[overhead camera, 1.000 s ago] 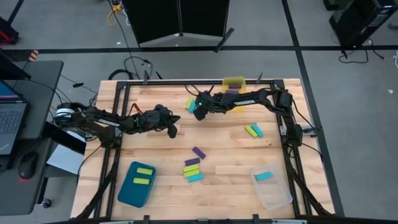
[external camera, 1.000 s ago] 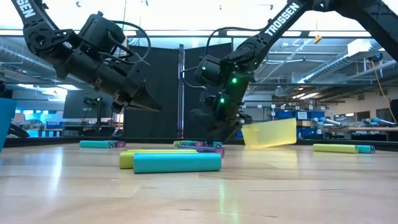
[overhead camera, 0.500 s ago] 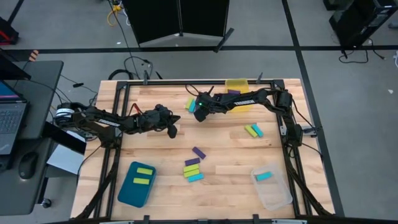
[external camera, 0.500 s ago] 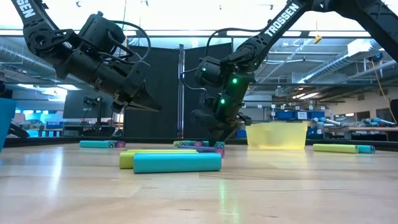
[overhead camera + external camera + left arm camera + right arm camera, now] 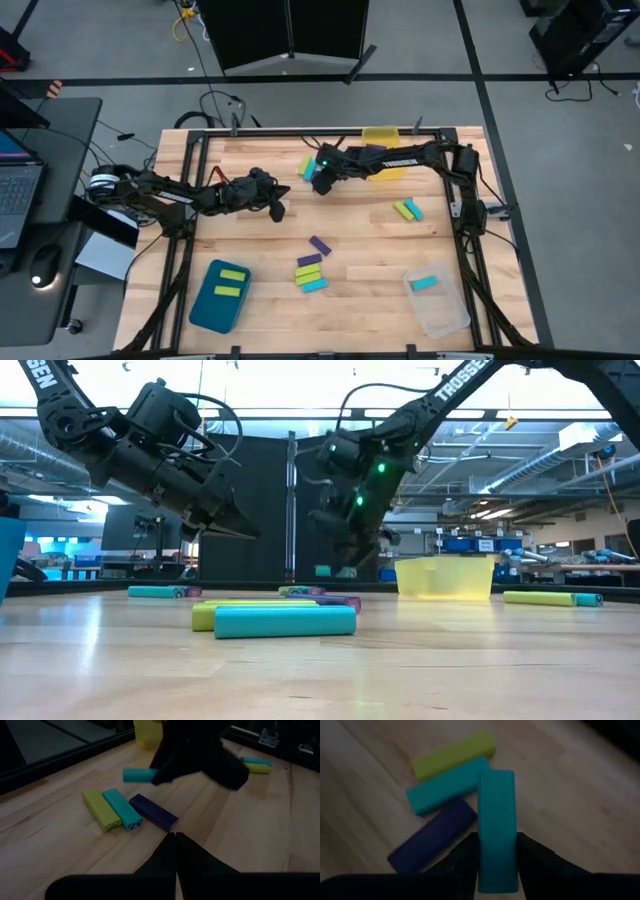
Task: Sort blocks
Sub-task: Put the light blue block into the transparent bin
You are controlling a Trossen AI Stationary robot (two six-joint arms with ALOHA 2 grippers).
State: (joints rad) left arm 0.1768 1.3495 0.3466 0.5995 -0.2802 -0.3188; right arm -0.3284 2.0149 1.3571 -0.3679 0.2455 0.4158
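Change: my right gripper point(image 5: 496, 851), jaws closed from wide onto one cyan block point(image 5: 496, 827), has lifted it off the surface point(image 5: 360, 225).

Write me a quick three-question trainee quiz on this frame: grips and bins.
1. Multiple choice: what colour is the block held in the right jaws? A purple, B cyan, C green.
2. True or false: the left jaws are shut on a block.
3. Fill in: the teal bin holds two ___ blocks.

Key: 1 B. 2 False: they are shut but hold nothing, above the table. 3 green.
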